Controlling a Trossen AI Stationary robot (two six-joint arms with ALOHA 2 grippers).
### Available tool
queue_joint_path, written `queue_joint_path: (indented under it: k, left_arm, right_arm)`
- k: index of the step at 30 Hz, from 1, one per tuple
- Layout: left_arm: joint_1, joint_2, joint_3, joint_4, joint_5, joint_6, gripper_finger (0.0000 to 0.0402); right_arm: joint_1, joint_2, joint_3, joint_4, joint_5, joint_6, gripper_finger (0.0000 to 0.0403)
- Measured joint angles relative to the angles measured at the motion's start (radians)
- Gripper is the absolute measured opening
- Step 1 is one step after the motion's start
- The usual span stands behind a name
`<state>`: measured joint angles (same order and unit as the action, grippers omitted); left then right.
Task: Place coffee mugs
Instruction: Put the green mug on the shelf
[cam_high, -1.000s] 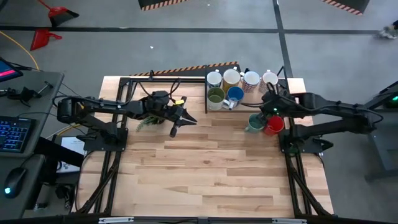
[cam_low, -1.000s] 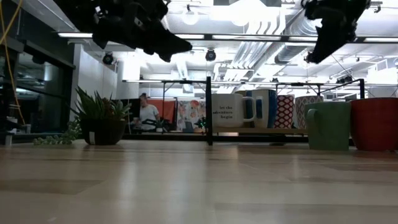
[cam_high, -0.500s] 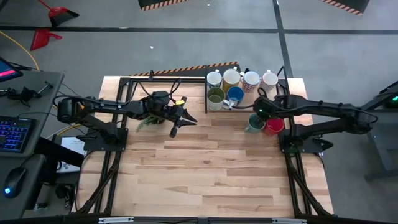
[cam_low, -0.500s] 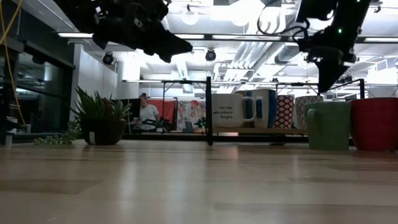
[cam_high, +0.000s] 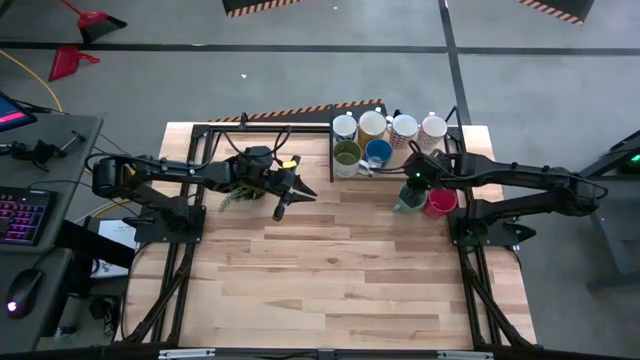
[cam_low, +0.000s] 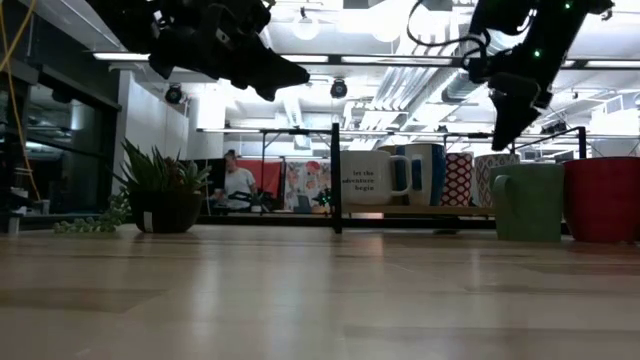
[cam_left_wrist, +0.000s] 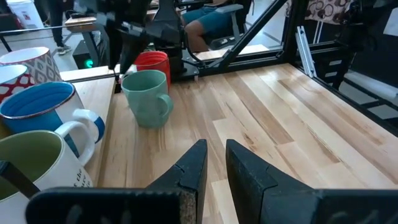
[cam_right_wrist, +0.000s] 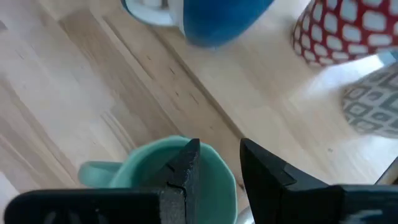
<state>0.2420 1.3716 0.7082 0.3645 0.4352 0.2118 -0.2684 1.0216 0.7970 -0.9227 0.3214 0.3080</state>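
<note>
My right gripper has come down and now hangs over the teal mug; a second ago it sat higher, above the two mugs. In the right wrist view my jaws now straddle the teal mug's rim from above, one finger over its mouth

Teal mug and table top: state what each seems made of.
Teal mug: probably glazed ceramic, with a smooth, softly shiny surface and thick rim. Table top: wood, apparently sealed butcher-block, with visible grain and joined strips.
</note>
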Motion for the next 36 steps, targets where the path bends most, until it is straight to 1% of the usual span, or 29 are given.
queue_joint_path:
  k: [3, 7, 10, 13, 19, 23, 26, 36]
  left_arm:
    - [0.000, 0.000, 0.000, 0.000, 0.000, 0.000, 0.0051]
    - [0.000, 0.000, 0.000, -0.001, 0.000, 0.000, 0.0051]
    - [0.000, 0.000, 0.000, -0.001, 0.000, 0.000, 0.0051]
    - [0.000, 0.000, 0.000, -0.001, 0.000, 0.000, 0.0051]
    - [0.000, 0.000, 0.000, -0.001, 0.000, 0.001, 0.0051]
    - [-0.001, 0.000, 0.000, -0.001, 0.000, 0.000, 0.0051]
    - [-0.001, 0.000, 0.000, -0.001, 0.000, 0.000, 0.0051]
    - [-0.001, -0.001, 0.000, -0.005, 0.000, 0.000, 0.0051]
  right_arm:
    - [0.000, 0.000, 0.034, -0.005, -0.002, -0.023, 0.0094]
    - [0.000, 0.000, 0.058, -0.011, -0.038, -0.089, 0.0094]
    - [0.000, 0.000, 0.057, -0.018, -0.055, -0.066, 0.0094]
    - [-0.008, 0.000, 0.043, -0.054, -0.049, -0.024, 0.0094]
    - [-0.021, 0.001, 0.039, -0.068, -0.043, -0.021, 0.0094]
    - [-0.029, 0.010, 0.039, -0.096, -0.081, -0.017, 0.0094]
    - [-0.028, 0.018, 0.039, -0.093, -0.082, -0.017, 0.0094]
    - [-0.028, 0.108, 0.039, -0.109, -0.078, -0.012, 0.0094]
